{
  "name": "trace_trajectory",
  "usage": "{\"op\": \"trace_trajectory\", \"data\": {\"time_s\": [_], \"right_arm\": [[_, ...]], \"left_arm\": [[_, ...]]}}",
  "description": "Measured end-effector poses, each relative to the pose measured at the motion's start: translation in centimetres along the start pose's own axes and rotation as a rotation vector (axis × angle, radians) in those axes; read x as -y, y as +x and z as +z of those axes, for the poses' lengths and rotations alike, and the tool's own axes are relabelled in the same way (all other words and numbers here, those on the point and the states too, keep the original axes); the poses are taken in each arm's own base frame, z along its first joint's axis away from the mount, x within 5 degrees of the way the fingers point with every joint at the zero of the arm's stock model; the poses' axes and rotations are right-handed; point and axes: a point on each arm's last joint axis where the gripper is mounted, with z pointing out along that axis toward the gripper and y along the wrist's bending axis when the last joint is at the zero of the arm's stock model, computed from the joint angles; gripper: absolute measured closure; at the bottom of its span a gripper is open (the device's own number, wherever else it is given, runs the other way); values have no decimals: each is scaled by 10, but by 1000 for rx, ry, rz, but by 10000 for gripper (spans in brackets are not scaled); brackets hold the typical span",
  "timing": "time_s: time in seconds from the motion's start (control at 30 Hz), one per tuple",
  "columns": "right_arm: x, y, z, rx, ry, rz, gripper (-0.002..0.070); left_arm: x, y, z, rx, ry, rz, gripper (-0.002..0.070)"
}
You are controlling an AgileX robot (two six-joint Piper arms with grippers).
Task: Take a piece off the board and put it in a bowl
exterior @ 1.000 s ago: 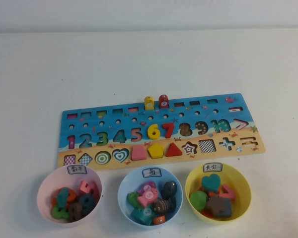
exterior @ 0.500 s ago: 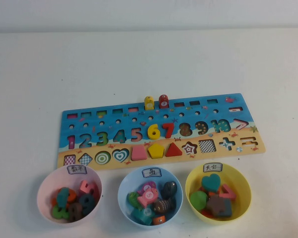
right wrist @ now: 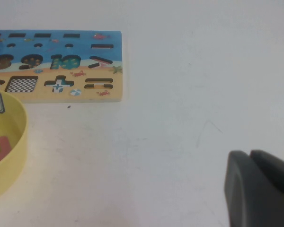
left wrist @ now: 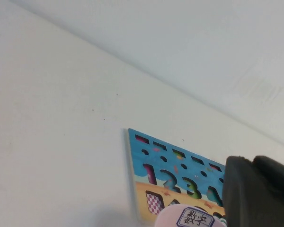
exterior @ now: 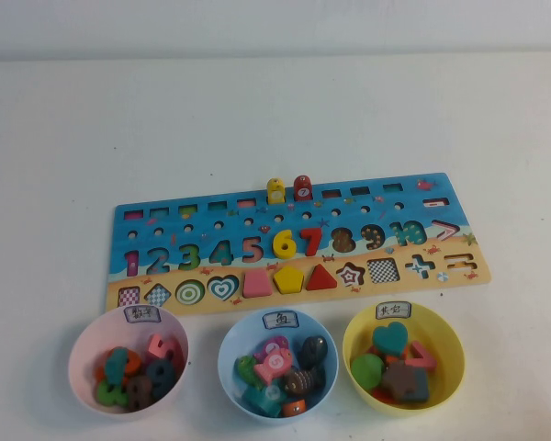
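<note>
The board (exterior: 165,213) lies across the middle of the table. The piece, a flat pink trapezoid (exterior: 257,283), sits in the board's bottom row beside a yellow pentagon (exterior: 288,278) and a red triangle (exterior: 320,277). In front of the board's right end stands the yellow bowl (exterior: 450,335), holding several pieces. Neither arm shows in the high view. My left gripper (left wrist: 253,161) is shut and empty, near the board's left end (left wrist: 142,151). My right gripper (right wrist: 250,153) is shut and empty over bare table, to the right of the yellow bowl (right wrist: 16,142) and the board's right end (right wrist: 85,61).
A pink bowl (exterior: 83,354) and a light blue bowl (exterior: 228,344), both with several pieces, stand in front of the board left of the yellow one. Yellow 6 and red 7 numbers and two small pegs (exterior: 288,189) remain on the board. White table surrounds everything.
</note>
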Motion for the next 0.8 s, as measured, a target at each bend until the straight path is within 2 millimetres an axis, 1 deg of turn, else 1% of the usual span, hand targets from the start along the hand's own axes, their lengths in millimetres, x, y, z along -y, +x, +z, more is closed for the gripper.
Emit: {"op": "trace_trajectory", "data": {"time_s": [0.1,0.17,0.27,0.3,0.4,0.5,0.6,0.67,0.73,0.8], "right_arm": [[0,0,0,0,0,0,695],[0,0,0,0,0,0,695],[0,0,0,0,0,0,695],[0,0,0,0,0,0,695],[0,0,0,0,0,0,695],[0,0,0,0,0,0,695],[0,0,0,0,0,0,695],[0,0,0,0,0,0,695],[0,0,0,0,0,0,695],[0,0,0,0,0,1,695]], "left_arm": [[1,-2,0,1,1,-17,676],[6,-9,-2,-17,-2,-20,676],[22,-33,-1,-87,-24,21,676],[26,-39,1,-128,-40,51,676],[45,-66,9,-220,-58,162,676],[61,-87,24,-333,-46,287,676],[78,-102,46,-486,5,394,676],[89,-110,60,-590,73,474,676],[97,-111,73,-683,146,525,676],[110,-118,93,-772,264,579,676]]}}
